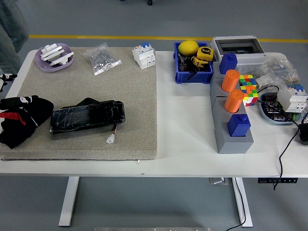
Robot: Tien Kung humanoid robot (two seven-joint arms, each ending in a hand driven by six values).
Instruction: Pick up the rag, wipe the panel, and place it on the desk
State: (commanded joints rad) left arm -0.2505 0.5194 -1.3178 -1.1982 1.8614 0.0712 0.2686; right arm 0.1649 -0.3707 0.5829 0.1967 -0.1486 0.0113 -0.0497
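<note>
My left hand [21,120], black and hard to make out, seems closed on the black rag [12,134] at the mat's [96,96] left edge, just beside the black panel [87,116].

Two orange cylinders [230,80], two blue blocks [238,124], one panel [87,116].

A workshop or lab: grey floor with a yellow line [144,37], white tabletop [183,125] carrying circuit breakers [144,55], a tape measure [203,54] and a grey enclosure [238,48].
</note>
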